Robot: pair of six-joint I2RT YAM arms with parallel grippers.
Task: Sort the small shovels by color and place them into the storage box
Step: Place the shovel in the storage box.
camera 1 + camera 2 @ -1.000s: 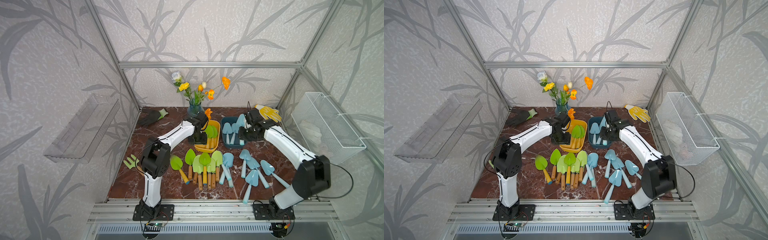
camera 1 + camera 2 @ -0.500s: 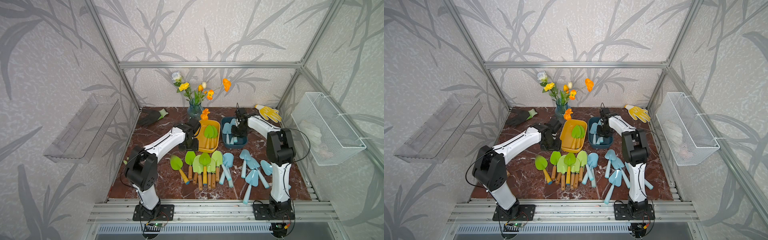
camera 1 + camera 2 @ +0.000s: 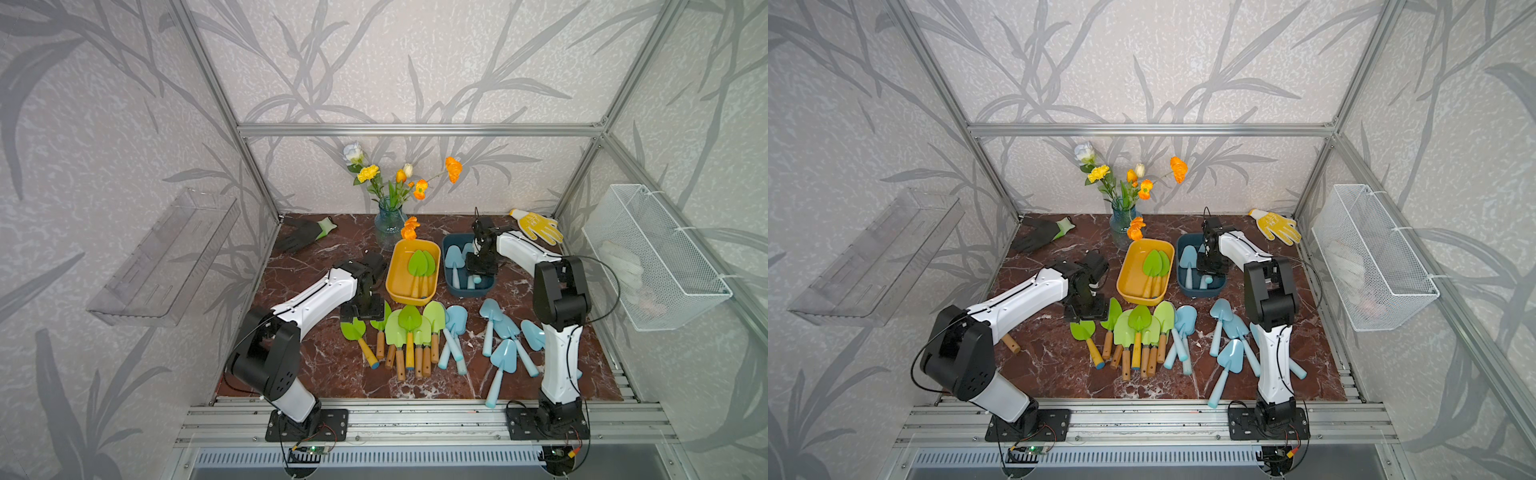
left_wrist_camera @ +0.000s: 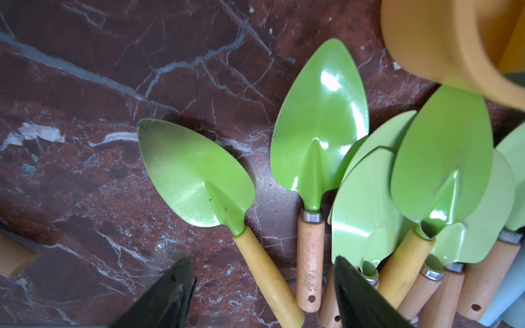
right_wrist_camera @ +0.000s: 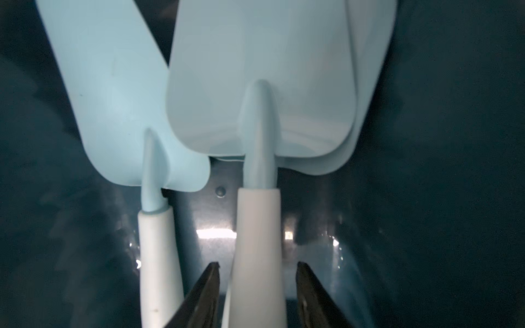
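The right gripper, fingers slightly apart around the handle of the blue shovel lying in the blue box, is probably needing a straight lift clear, while the left gripper, fingers apart and empty, is hovering over green shovels at the yellow box's 7 o'clock.

the green shovels lie flat in a bunch just in front of the yellow box. their blades point to the back and some lie on top of each other. their handles are brown wood, or yellow with a blue tip. one lies a bit apart on the left. a few more lie in the yellow box. the blue shovels are pale blue all over. some lie spread out on the right. a few lie in the dark blue box, blades stacked.
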